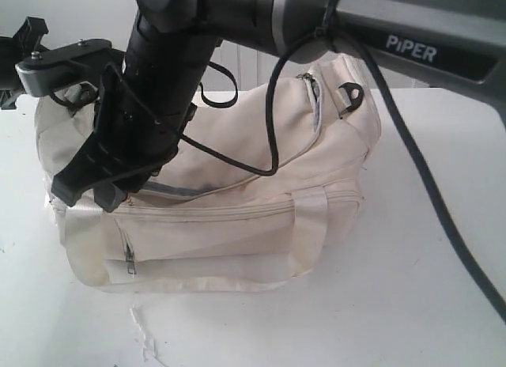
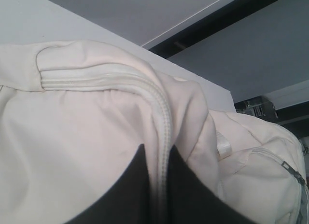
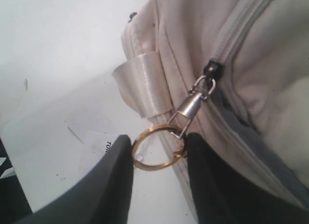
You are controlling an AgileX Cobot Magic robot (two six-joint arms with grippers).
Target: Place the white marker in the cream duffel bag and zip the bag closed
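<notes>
White table in front of a pale wall, seen from outside and from both wrists. The cream duffel bag stands on the table near its middle, long side to the camera, with a webbing handle and a front pocket zip on the near face and a black strap clip at its far right end. The top zip is joined on one side of its slider; on the other side it gapes and shows grey lining. Where the white marker lies cannot be told.

The right arm reaches across from the upper right, a black cable looping from it over the bag. Its right gripper sits at the bag's near left corner. In the right wrist view the right gripper has its two dark fingers pressed against opposite sides of a brass ring. The ring hangs by a metal clip from the zip pull on the bag.

The left arm shows at the far left, behind the bag. In the left wrist view the left gripper is closed on a raised fold of the bag. A line of closed zip runs down the fold between the fingers.
</notes>
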